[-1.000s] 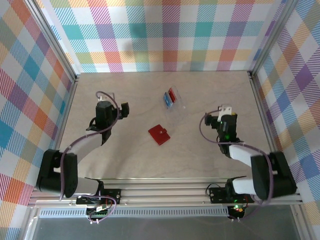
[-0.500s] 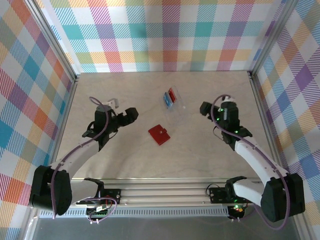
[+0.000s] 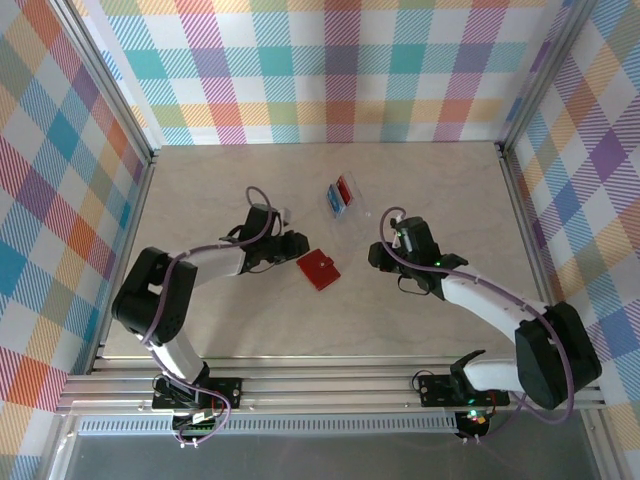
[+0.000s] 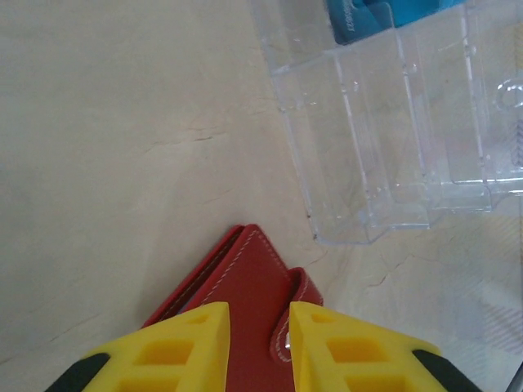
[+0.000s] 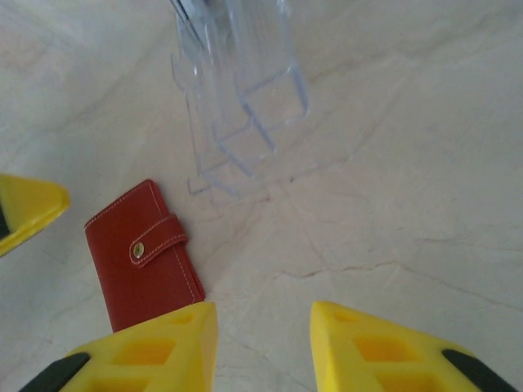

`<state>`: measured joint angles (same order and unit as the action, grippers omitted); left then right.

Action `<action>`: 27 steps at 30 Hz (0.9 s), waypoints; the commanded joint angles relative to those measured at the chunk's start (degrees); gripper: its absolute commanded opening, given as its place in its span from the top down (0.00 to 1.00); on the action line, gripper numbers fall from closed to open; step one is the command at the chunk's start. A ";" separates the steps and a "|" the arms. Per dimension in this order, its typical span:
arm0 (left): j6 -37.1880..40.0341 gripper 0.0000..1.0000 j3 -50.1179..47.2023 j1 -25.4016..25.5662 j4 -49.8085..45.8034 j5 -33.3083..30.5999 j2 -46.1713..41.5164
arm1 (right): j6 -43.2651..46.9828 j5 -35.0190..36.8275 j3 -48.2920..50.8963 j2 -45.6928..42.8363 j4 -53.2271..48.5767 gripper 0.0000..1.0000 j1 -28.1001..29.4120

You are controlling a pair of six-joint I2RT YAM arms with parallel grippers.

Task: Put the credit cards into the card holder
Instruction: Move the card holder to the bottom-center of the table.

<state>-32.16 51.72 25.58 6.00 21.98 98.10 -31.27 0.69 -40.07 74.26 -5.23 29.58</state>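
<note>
We are finding the near end of the card holder (image 4: 249, 282) hidden behind the left tool (image 4: 260, 317), and the top edge is cutting off the blue credit card (image 4: 384, 18) in the clear case (image 4: 384, 139).

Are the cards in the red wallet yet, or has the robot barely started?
Barely started. Nothing is done: the blue card and red card sit in the clear case, and the wallet lies snapped shut. In hand: the left gripper hovers at the wallet, the right gripper nearby, both empty. Left: open the wallet, fetch the cards, slot them in.
</note>
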 commanded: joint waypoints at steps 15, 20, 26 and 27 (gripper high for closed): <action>13.89 0.80 13.39 14.32 -20.92 -9.82 12.04 | 1.63 0.13 -2.64 5.25 -0.37 0.66 2.85; 15.43 0.80 12.70 18.25 -18.71 -7.65 11.32 | 0.36 4.11 -1.11 1.69 -1.45 0.67 2.85; 12.07 0.74 13.37 17.66 -17.38 -6.88 7.90 | 0.30 6.23 -0.62 1.04 -2.58 0.66 3.46; 11.49 0.72 12.96 17.41 -16.58 -6.06 6.13 | 0.50 7.04 -0.63 1.04 -2.74 0.66 4.07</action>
<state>-19.38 64.97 43.59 -9.34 14.50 107.85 -30.85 5.45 -41.08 75.59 -6.24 32.47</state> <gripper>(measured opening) 0.275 0.338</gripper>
